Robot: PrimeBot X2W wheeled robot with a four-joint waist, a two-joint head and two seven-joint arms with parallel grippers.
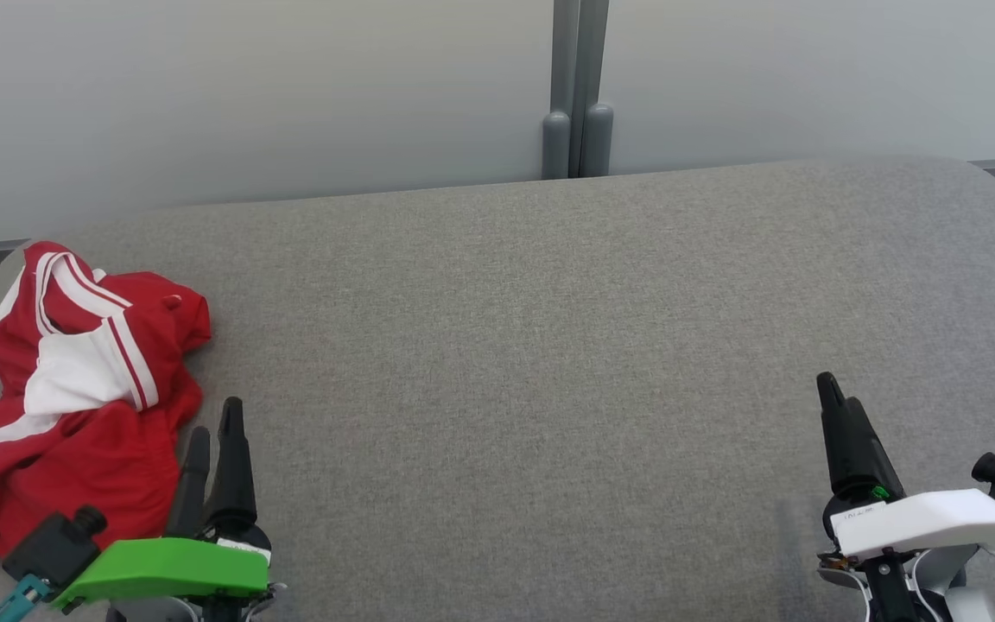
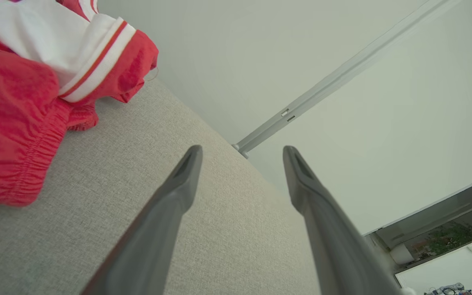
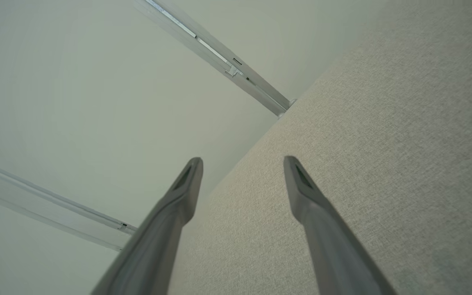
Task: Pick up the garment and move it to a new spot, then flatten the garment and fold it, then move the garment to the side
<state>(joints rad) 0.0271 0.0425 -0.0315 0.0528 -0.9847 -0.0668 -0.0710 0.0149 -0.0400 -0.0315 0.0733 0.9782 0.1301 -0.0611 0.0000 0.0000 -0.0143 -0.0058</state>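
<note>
A crumpled red garment (image 1: 74, 389) with white panels and stripes lies at the left edge of the grey fabric table (image 1: 549, 328). In the left wrist view the garment (image 2: 19, 106) fills the upper left, its gathered waistband towards me. My left gripper (image 1: 214, 416) hovers just right of the garment's near part, open, with nothing between its fingers (image 2: 242, 151). Far off at the lower right, my right gripper (image 1: 830, 389) is open and empty (image 3: 242, 162) above bare cloth.
A pale wall with a grey vertical post (image 1: 578, 95) runs behind the table's far edge. The table corners are rounded at the far left and far right. Wide bare cloth lies between the two grippers.
</note>
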